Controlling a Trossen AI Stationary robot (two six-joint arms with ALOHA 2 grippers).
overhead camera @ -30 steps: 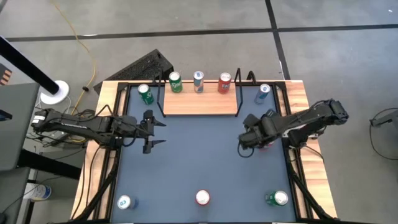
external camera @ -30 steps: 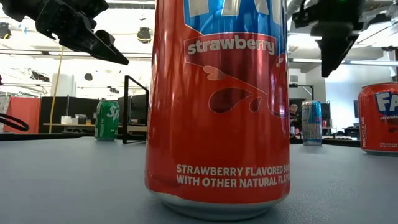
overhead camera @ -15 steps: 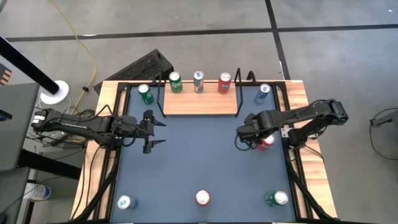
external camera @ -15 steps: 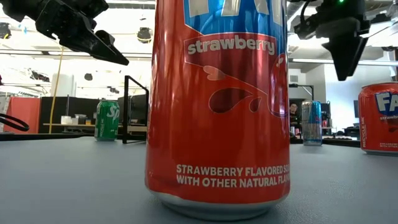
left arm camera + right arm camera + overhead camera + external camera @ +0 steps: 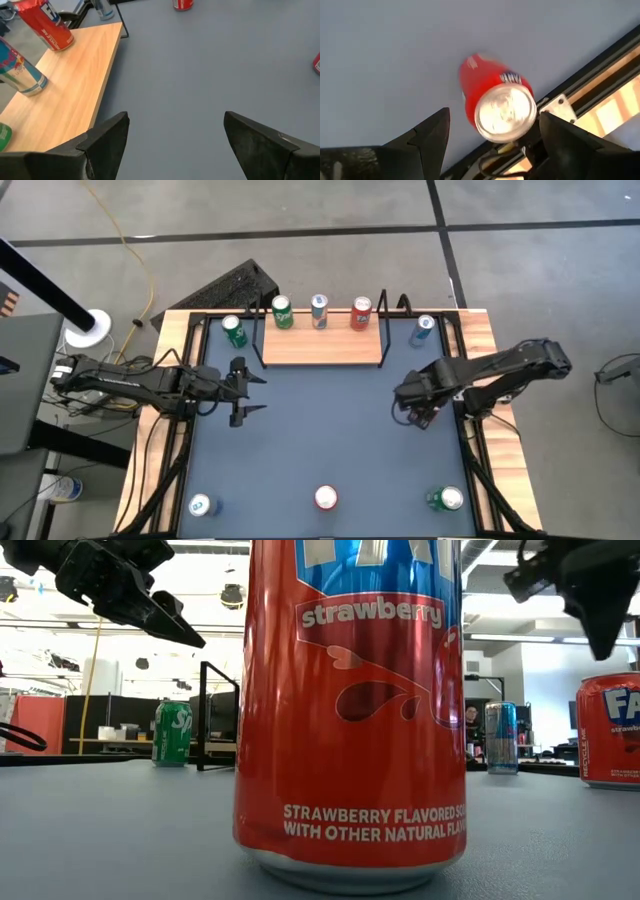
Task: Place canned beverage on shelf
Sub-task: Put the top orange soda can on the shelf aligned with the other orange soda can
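So the right gripper [image 5: 418,416] is hanging over the red strawberry soda can [image 5: 496,102] near the right edge of the dark grey table top [image 5: 320,430], fingers spread wide and nothing between them. The can stands upright on the table, close to the black rail along that side. The small light-wood shelf with thin black wire end frames [image 5: 322,347] sits at the far end, well apart from it, with a green can [image 5: 282,311], a blue-and-silver can [image 5: 319,311] and another red can [image 5: 361,312] already lined up along its back. Risk as I see it: the can is so close to that rail that one finger could clip the frame on the way down, or a finger could land on the rim and knock it over instead of straddling it. The free space on the shelf is the front strip too, so a sloppy drop could bump the ones standing there. The left gripper [image 5: 243,388] just hovers near the shelf's left end, fingers apart, empty. Funny thing about the views: from above, the arm hides most of the can, you get it better from the right wrist camera looking down on its silver lid. The table-level camera is mostly blocked by a different red strawberry can [image 5: 350,710] parked right in front of it.
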